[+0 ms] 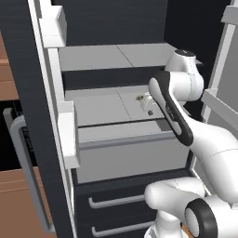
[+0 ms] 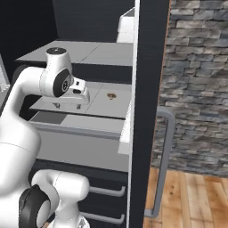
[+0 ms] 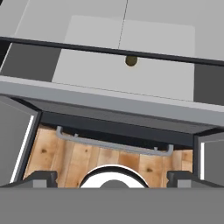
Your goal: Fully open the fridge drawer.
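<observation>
Fridge stands open, both doors swung wide. The left door [image 1: 44, 116] shows white bins on its inner face and a grey bar handle on the outside; the right door [image 2: 147, 111] is seen edge-on against a stone wall [image 2: 196, 80], its grey handle [image 2: 164, 160] hanging over a wood floor [image 2: 191, 200].

Inside, two flat grey shelves: the upper shelf [image 1: 111, 56] and the lower shelf [image 1: 107, 104]. A small brownish thing [image 2: 111, 95] lies on the lower shelf, too small to tell what it is.

The fridge drawer [image 1: 125, 155] sits under the lower shelf, above the two dark drawers. It is a wide light-grey box with a plain flat front and a darker top lip. It stands partly out from the cabinet: in the hand view the drawer's front edge [image 3: 109, 98] runs as a pale band across the middle, with its grey interior showing beyond.

Below it, a dark drawer [image 1: 116, 202] carries a grey bar handle; a second lies under that.

The gripper [image 2: 69, 105] hangs in front of the lower shelf and the drawer's front edge, pointing down. It touches nothing. In the hand view the two fingertips [image 3: 41, 177] sit far apart at the bottom corners, so the hand is spread wide, with nothing between them.
</observation>
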Robot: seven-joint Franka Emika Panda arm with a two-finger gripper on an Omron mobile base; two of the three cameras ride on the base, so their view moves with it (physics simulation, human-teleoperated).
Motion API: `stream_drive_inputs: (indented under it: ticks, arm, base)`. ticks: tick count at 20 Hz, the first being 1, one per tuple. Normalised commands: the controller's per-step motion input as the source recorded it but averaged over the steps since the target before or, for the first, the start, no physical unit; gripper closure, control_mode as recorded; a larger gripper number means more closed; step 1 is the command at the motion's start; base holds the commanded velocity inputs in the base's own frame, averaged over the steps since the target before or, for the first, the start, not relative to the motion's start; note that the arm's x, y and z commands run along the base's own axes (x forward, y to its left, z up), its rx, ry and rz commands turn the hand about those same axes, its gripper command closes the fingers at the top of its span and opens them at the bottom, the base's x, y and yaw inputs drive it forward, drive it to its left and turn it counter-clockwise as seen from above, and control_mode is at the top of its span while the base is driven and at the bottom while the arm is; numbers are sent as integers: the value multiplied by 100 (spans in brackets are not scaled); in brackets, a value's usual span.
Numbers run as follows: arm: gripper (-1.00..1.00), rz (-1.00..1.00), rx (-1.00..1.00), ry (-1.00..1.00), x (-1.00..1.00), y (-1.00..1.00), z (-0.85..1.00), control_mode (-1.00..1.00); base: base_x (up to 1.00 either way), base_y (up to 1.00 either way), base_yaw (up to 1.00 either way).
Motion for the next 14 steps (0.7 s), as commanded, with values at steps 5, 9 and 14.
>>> stream_drive_inputs:
  ticks: [5,9,14]
  arm:
    - [-100,0,0,0,0,0,0,100]
    - [-100,0,0,0,0,0,0,100]
    - [-100,0,0,0,0,0,0,100]
  base:
    - [-51,0,0]
    - [-41,0,0]
    - [-10,0,0]
